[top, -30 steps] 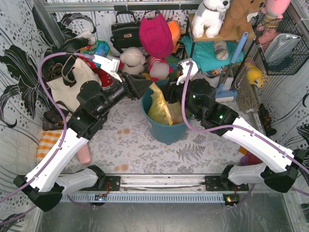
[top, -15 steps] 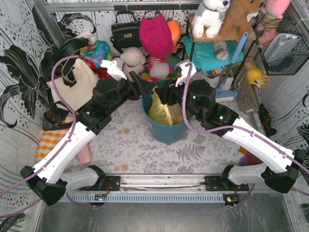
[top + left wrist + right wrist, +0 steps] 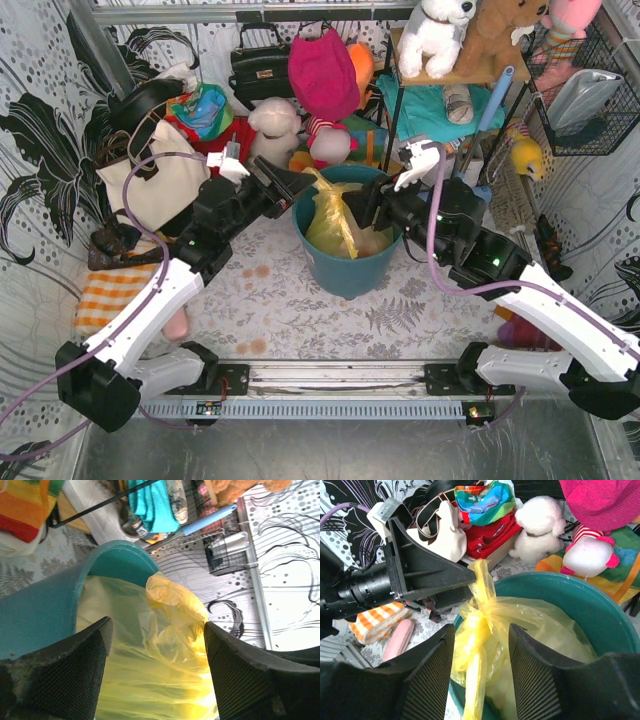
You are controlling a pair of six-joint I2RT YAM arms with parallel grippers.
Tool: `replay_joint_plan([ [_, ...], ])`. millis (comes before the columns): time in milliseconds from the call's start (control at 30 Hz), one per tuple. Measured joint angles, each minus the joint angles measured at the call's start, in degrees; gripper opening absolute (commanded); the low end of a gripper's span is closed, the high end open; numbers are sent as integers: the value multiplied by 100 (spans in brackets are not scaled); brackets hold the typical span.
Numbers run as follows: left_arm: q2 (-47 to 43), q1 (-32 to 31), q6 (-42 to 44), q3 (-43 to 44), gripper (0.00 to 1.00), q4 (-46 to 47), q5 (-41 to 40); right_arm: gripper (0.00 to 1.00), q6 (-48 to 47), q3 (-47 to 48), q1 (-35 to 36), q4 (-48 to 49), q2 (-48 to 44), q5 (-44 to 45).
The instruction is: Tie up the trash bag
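Count: one thin, translucent yellow-green plastic trash bag (image 3: 335, 225); one round teal plastic bin (image 3: 345, 280); two grippers.

The bag sits inside the bin, between the two arms. Its top is gathered into a knot, with one ear standing above the rim. Contents of the bag cannot be made out through the plastic.

Left gripper (image 3: 300, 185) is at the bin's far-left rim, jaws spread wide and pinching nothing, one fingertip close by the ear.

Right gripper (image 3: 365, 208) is over the right rim, jaws apart. The knotted neck shows in the gap, unclamped.

One cream cloth tote bag (image 3: 150, 180) with dark straps sits behind, to the left.
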Motion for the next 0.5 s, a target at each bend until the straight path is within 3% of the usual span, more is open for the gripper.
replay_joint_plan([
  [233,225,9,-313,22,78,688,426,50,293,0,-11,-645,-273,-291],
  [500,516,28,-295,291,55,955,737,51,901,-354,-11,-1104,-302,-813],
])
